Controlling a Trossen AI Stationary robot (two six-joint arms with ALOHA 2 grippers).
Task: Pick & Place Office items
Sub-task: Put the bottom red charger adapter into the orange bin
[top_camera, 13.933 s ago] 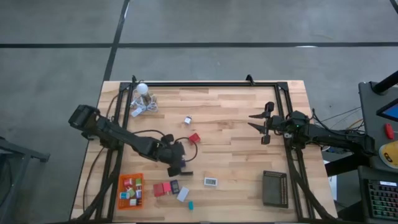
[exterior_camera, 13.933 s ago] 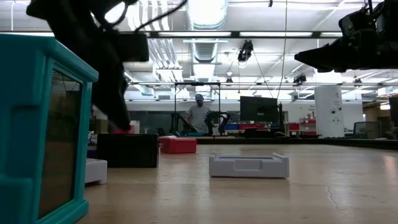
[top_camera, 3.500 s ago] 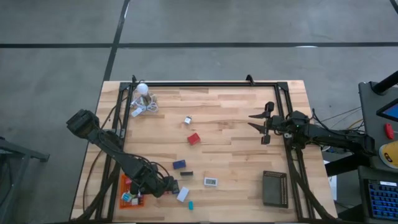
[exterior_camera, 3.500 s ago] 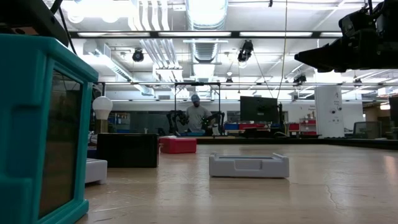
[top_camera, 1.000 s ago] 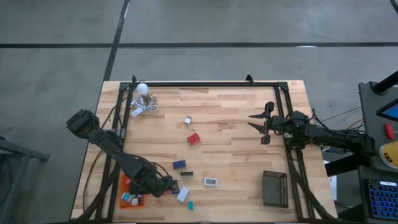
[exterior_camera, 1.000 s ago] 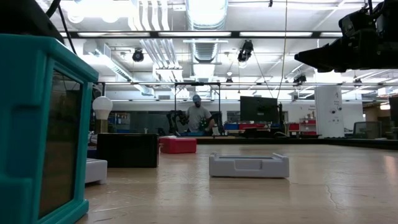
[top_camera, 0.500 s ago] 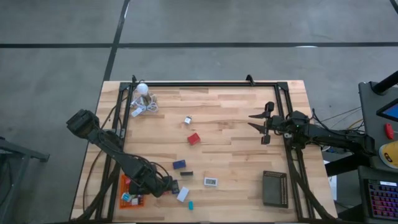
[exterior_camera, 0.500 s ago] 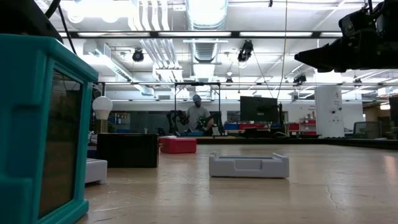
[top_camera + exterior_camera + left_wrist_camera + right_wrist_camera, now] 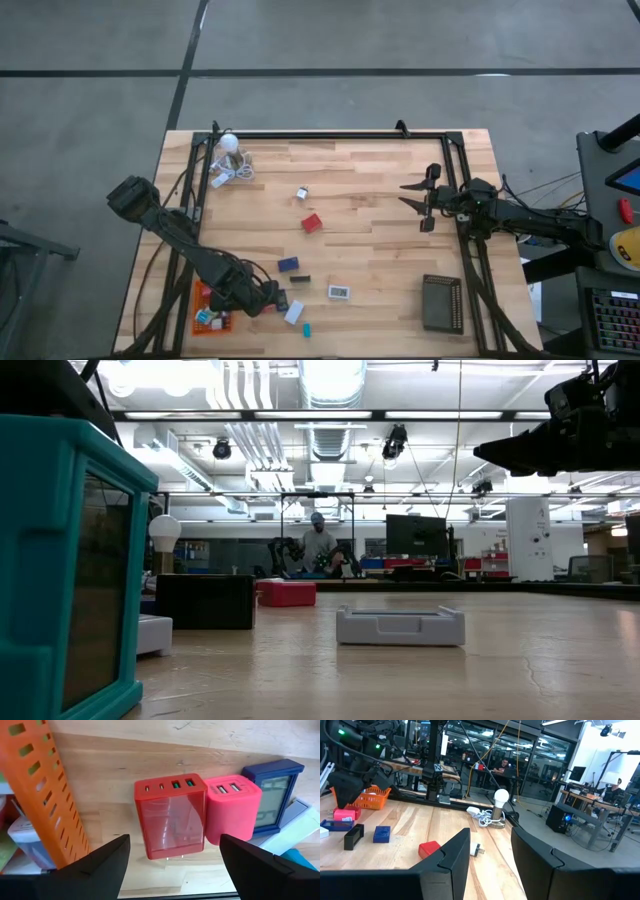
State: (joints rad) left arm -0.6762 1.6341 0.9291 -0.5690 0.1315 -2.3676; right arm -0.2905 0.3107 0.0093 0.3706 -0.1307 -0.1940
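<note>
Looking down the left wrist camera, I have the left tool [image 9: 172,857] spread wide and empty, low over the table [image 9: 370,200] near its front left corner. A red charger [image 9: 170,815] lies on the wood straight ahead, between the two fingers [image 9: 100,865] but touched by neither. A pink charger [image 9: 233,809] sits against its side, with a navy clock [image 9: 272,790] just beyond that. The orange tray [image 9: 42,795] stands right beside the tool, already holding a few small pieces. Farther out toward the table's middle lie a red block [image 9: 312,222], a navy block [image 9: 288,265] and a white clock [image 9: 339,292]. My right tool [image 9: 424,200] waits near the right edge, fingers partly apart, holding nothing.
</note>
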